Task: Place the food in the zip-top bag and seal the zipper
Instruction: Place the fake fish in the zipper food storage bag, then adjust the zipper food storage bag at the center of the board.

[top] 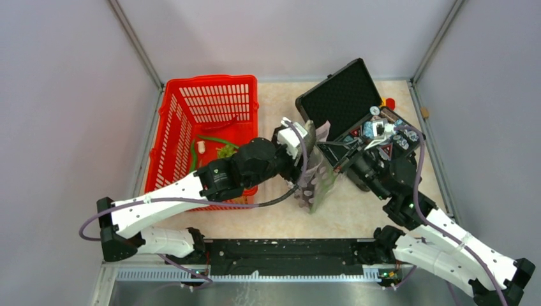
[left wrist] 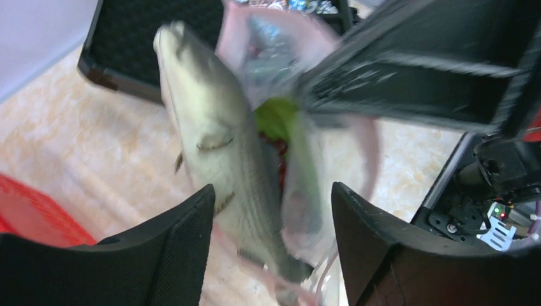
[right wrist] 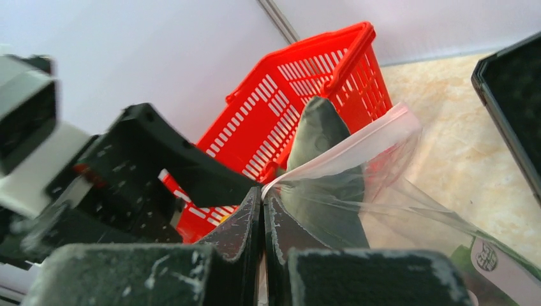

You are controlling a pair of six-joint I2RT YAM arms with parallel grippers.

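L tool: fingers spread wide, w/ the grey fish lengthwise btwn them. Fish outline is blurred, so contact w/ either pad cannot be told. R tool: jaws pressed together, pinching the mouth edge of the zip-top bag at the zipper, which runs up and away from the grip, unsealed. R wrist view: one end of the fish pokes above the mouth; the rest shows dimly through the plastic. L wrist view: a green piece sits behind the film, type not identifiable. Top view: bag stands on edge btwn the two tools over the tabletop. The fish is partly hidden by L wrist, and the bag's lower corner may or may not touch. Red basket at L holds long green peppers and green grapes, partly masked by the arm. Black case is open behind, w/ small contents too fine to name.
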